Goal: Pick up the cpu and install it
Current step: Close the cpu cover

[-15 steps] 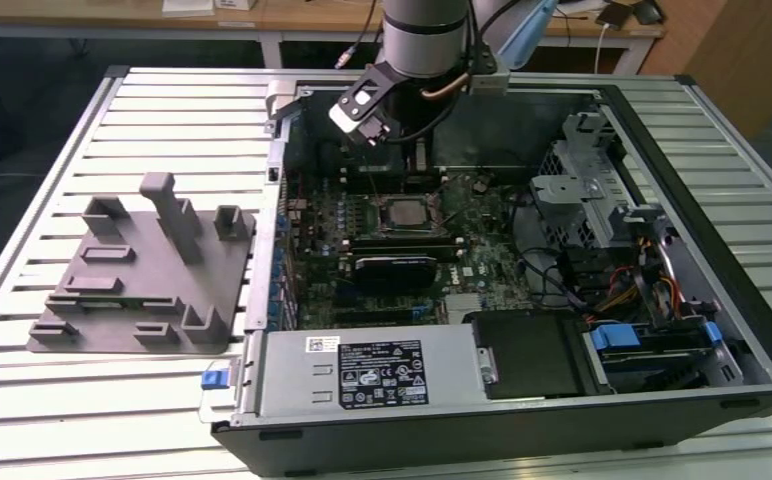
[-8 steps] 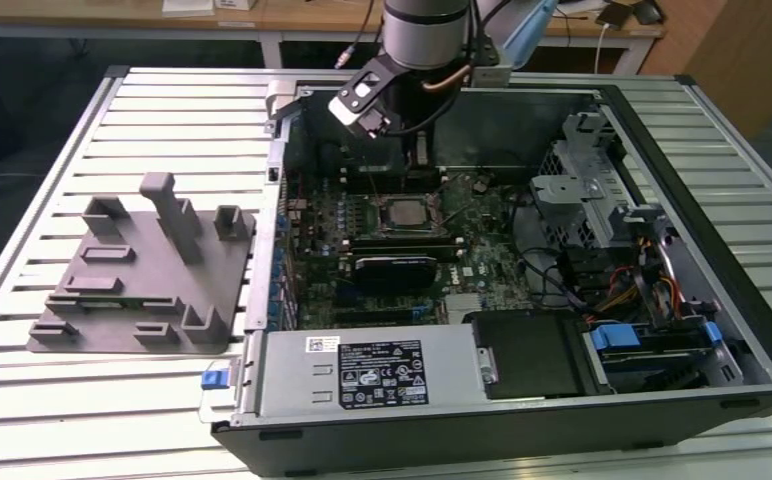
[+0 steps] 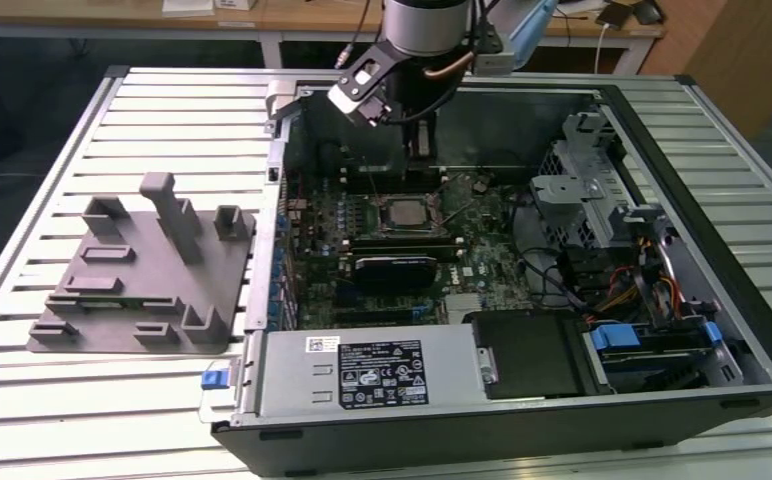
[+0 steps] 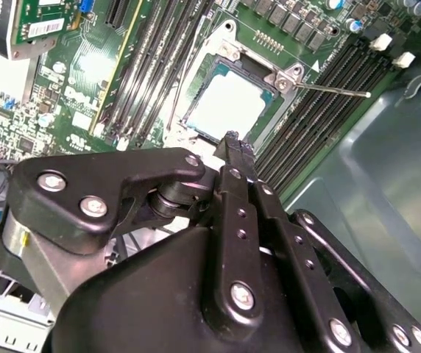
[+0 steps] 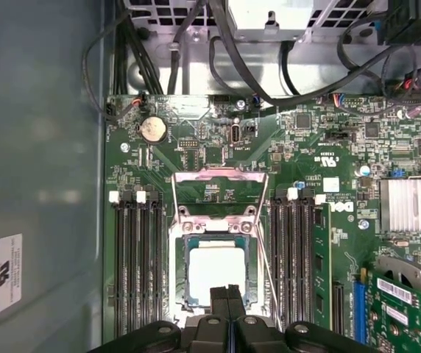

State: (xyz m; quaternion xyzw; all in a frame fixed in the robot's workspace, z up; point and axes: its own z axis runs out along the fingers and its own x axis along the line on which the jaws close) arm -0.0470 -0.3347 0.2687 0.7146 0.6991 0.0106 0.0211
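The cpu (image 3: 400, 212) lies flat in the motherboard socket inside the open computer case, its silver top showing in both wrist views (image 4: 229, 110) (image 5: 216, 268). The socket's metal frame (image 5: 221, 193) is swung open, and its thin lever (image 4: 328, 90) sticks out to one side. My gripper (image 3: 420, 150) hangs just above the socket, a little apart from the chip. Both wrist views show its black fingers pressed together, shut with nothing between them (image 4: 231, 140) (image 5: 227, 294).
A grey plastic fixture block (image 3: 146, 270) stands on the slatted table at the exterior view's left of the case. Memory slots (image 5: 135, 272) flank the socket. The power supply (image 3: 359, 370), drive cage (image 3: 586, 190) and cables (image 3: 626, 290) crowd the case.
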